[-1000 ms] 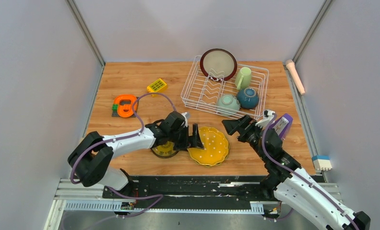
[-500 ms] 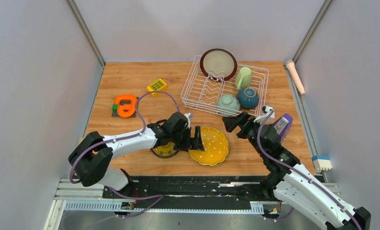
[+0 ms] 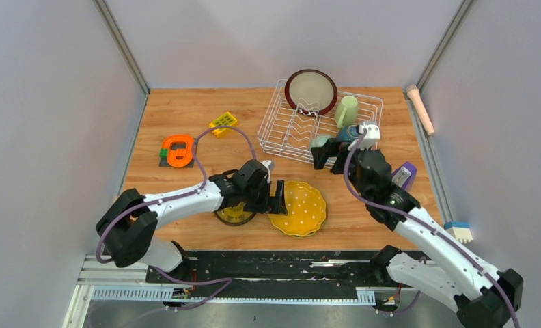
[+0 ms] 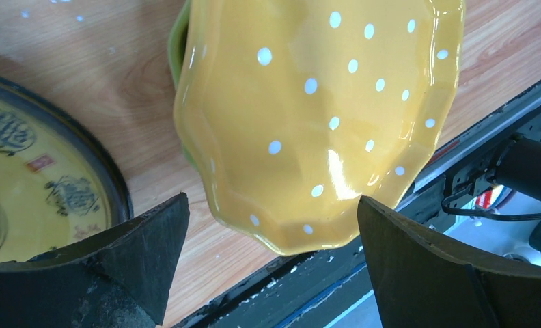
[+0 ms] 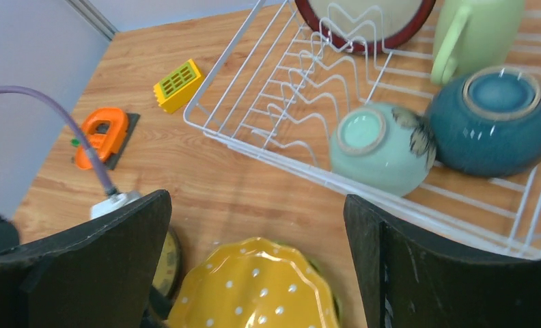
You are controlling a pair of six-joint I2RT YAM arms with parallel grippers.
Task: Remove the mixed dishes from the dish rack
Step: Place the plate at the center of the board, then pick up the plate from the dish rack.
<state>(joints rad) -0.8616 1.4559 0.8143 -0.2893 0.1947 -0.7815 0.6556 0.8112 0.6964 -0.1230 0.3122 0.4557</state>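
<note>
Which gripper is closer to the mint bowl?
Right. The right gripper hovers by the mint bowl; the left gripper is farther off, over the orange dotted plate.

I'm looking at a wooden table (image 3: pixel 179 109). The white wire dish rack (image 3: pixel 288 133) sits straight on the wood toward the far right. Close to the near edge, around the middle, the orange white-dotted plate (image 3: pixel 302 208) lies stacked on a green plate (image 4: pixel 177 41), whose rim barely peeks out underneath. Just left of them the small black yellow-patterned plate (image 4: pixel 29 178) lies flat, with a strip of bare wood between. Toward the far left I see a yellow toy block (image 3: pixel 223 122) and, nearer me, an orange ring-shaped thing (image 3: pixel 179 149) on a dark base. A purple thing (image 3: pixel 404 175) rests near the right edge.
</note>
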